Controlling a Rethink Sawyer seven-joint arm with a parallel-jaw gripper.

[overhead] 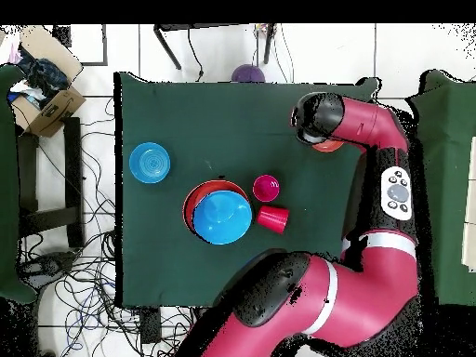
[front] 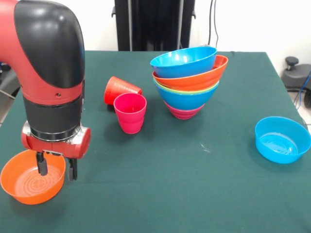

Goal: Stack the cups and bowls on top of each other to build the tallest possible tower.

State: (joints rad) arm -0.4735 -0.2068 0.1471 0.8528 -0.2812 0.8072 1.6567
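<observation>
We see the gripper [front: 57, 169] hanging with its fingers apart, straddling the right rim of the small orange bowl [front: 32, 177] at seven o'clock. The tower [front: 189, 80] stands at one o'clock; the pink cup [front: 130, 112] upright beside it, the red cup [front: 120, 90] tipped over behind. The light blue bowl [front: 282, 139] sits at four o'clock.

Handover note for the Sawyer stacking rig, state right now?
Gripper: open, fingers straddling the rim of the small orange bowl at the table's edge; not lifted.
Tower: five nested bowls, magenta at the bottom, blue on top, leaning a little.
Loose: pink cup upright, red-orange cup on its side behind it, light blue bowl alone at the other side.
Done: five bowls stacked.
Left: orange bowl, light blue bowl and both cups.
</observation>
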